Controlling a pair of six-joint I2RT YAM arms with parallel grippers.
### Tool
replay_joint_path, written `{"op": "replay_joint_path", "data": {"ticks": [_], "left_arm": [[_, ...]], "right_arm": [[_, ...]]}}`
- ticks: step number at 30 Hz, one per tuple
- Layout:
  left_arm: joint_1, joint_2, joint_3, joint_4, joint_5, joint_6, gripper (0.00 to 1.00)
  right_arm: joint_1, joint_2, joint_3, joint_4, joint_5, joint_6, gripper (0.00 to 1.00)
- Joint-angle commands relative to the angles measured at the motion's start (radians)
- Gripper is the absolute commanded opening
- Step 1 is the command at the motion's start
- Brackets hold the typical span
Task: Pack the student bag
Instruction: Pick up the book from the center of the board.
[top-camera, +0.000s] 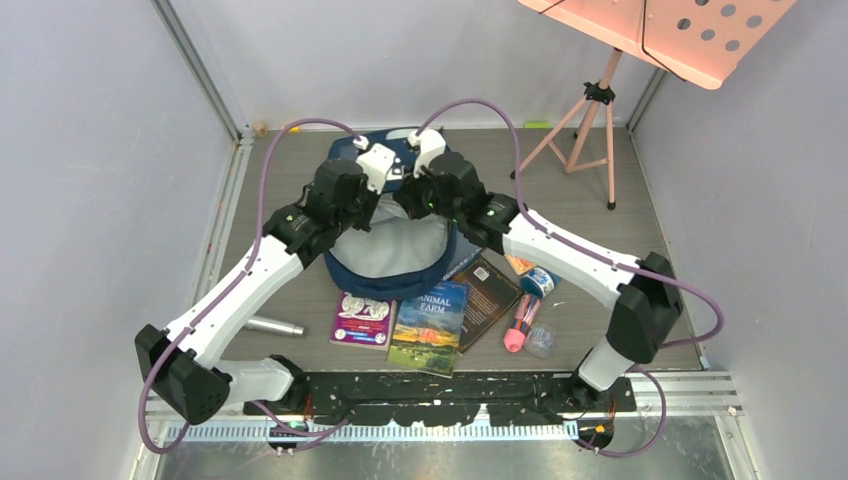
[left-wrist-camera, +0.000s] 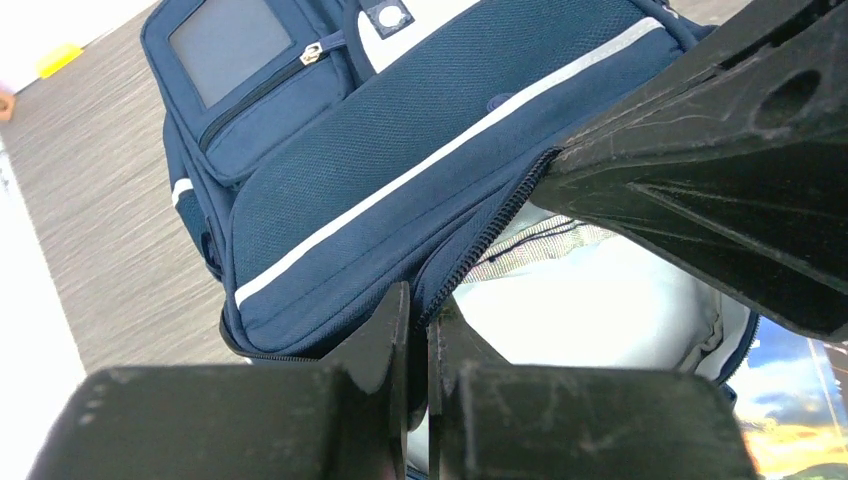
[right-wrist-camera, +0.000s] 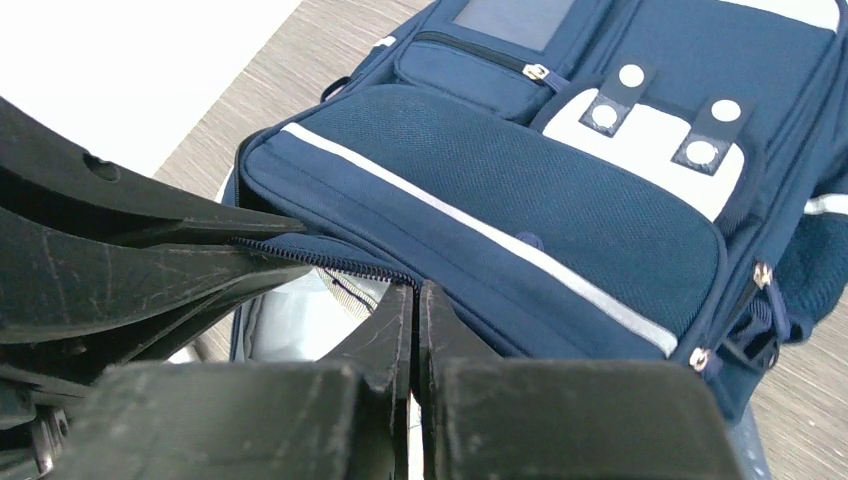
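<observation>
Bag (top-camera: 392, 250) is lying mid-table (top-camera: 570, 210), mouth gaping toward the arm bases, grey lining showing. Zip edge (right-wrist-camera: 330, 262) is being pinched by left gripper (left-wrist-camera: 420, 310) and right gripper (right-wrist-camera: 417, 300), jaws pressed together on fabric. Books (top-camera: 432, 325) are lying just in front

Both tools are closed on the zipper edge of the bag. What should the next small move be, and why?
Probably open the right tool to let go of the edge, while the left keeps hold. The left tool and the right tool are each shut on the zipper edge of the student bag, the grey lining shows beneath, and the books lie outside, near it.
</observation>
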Motion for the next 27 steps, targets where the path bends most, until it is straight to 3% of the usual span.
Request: {"op": "replay_joint_path", "data": {"ticks": [1, 5, 7, 11, 17, 21, 27], "left_arm": [[0.096, -0.116, 0.041, -0.029, -0.223, -0.021, 0.0], [0.137, -0.132, 0.031, -0.025, -0.214, -0.045, 0.0], [0.149, -0.128, 0.03, -0.025, -0.209, -0.047, 0.0], [0.159, -0.123, 0.025, -0.022, -0.228, -0.046, 0.0], [0.171, -0.15, -0.062, 0.029, -0.229, -0.076, 0.0], [0.172, -0.163, -0.083, 0.039, -0.221, -0.088, 0.0], [0.172, -0.16, -0.106, 0.042, -0.2, -0.101, 0.0]], "right_arm": [[-0.05, 0.088, 0.091, -0.087, 0.133, 0.002, 0.0], [-0.051, 0.137, 0.169, -0.122, 0.119, 0.014, 0.03], [-0.05, 0.137, 0.192, -0.145, 0.111, 0.018, 0.15], [-0.05, 0.088, 0.193, -0.21, 0.123, 0.01, 0.57], [-0.068, -0.07, 0.086, -0.321, 0.235, 0.012, 0.84], [-0.16, -0.177, -0.04, -0.365, 0.169, 0.05, 0.92], [-0.228, -0.175, -0.186, -0.427, 0.047, 0.137, 0.9]]}}
